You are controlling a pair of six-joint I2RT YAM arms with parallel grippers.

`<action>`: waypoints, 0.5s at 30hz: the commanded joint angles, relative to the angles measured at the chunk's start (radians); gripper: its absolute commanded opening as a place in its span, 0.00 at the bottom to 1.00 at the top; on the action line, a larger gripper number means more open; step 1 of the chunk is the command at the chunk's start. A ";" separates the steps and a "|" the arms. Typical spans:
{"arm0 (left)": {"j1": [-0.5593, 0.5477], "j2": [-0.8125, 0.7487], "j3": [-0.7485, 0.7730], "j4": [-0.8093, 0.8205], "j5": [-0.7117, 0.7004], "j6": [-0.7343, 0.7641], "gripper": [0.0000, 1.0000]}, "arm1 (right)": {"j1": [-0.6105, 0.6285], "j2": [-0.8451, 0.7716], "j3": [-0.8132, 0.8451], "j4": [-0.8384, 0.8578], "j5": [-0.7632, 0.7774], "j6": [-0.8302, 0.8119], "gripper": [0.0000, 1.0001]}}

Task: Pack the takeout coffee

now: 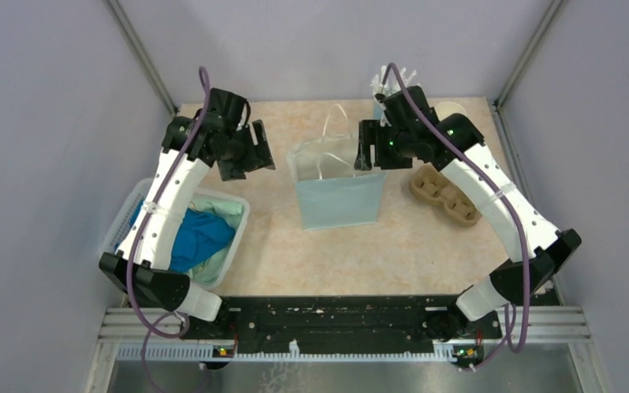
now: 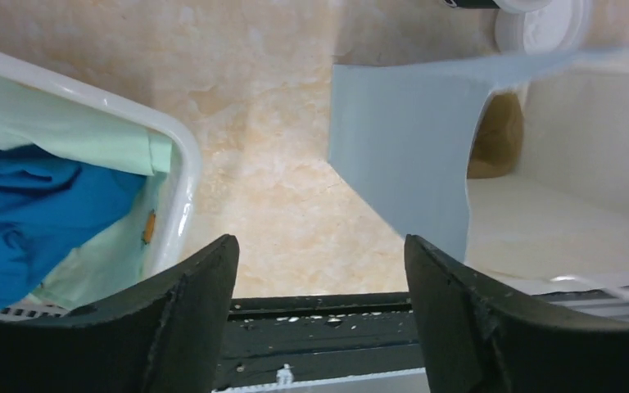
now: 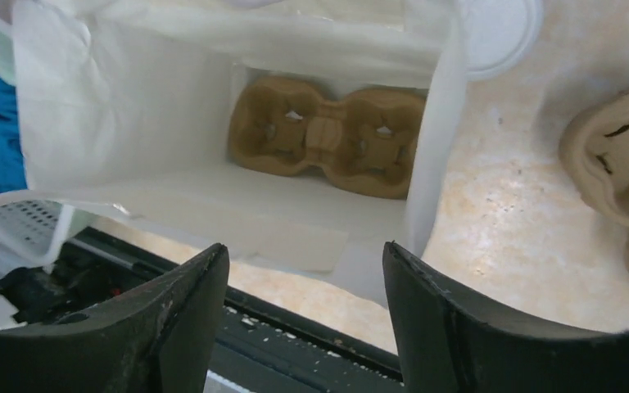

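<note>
The coffee has not been packed yet. The pale blue paper bag [image 1: 340, 201] stands open in the middle of the table [image 1: 393, 246]. A moulded pulp cup carrier [image 3: 328, 135] lies flat on the bag's floor with its wells empty. A second carrier [image 1: 446, 195] sits on the table just right of the bag.

The takeout coffee itself cannot be made out with certainty in any view. The likeliest spot is the far right corner, where the right arm hides most of what stands there. Only a tuft of white sticks [image 1: 393, 80] and a pale round shape [image 1: 452, 109] show past the arm. A loose white lid [image 3: 500, 33] lies on the table beyond the bag's far right corner.

The right gripper [image 3: 303, 258] hangs above the right side of the bag's mouth, jaws spread wide with nothing between them. The left gripper [image 2: 319, 254] hovers over bare table between the bag and the white laundry basket [image 1: 244, 209] of blue cloth [image 1: 201, 237]. It is equally wide open and empty.

The step in hand looks like locating and fetching the cup. The next move probably falls to the right arm: swing to the far right, close on the cup's body below the lid, and keep it upright. It would then lower the cup through the bag's mouth into a carrier well without catching the handles.
</note>
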 commanded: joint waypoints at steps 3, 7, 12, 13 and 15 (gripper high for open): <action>0.020 -0.028 0.012 0.107 0.101 0.162 0.92 | 0.009 0.005 0.170 -0.072 0.103 -0.013 0.79; 0.020 -0.060 -0.088 0.222 0.279 0.195 0.98 | 0.009 0.004 0.211 -0.097 0.118 -0.012 0.85; 0.020 -0.038 -0.111 0.283 0.341 0.177 0.94 | 0.009 -0.012 0.210 -0.111 0.170 -0.013 0.87; 0.021 -0.032 -0.109 0.292 0.335 0.179 0.92 | 0.007 -0.016 0.206 -0.115 0.186 -0.012 0.87; 0.021 -0.015 -0.098 0.300 0.314 0.185 0.87 | 0.008 -0.031 0.191 -0.118 0.212 -0.012 0.87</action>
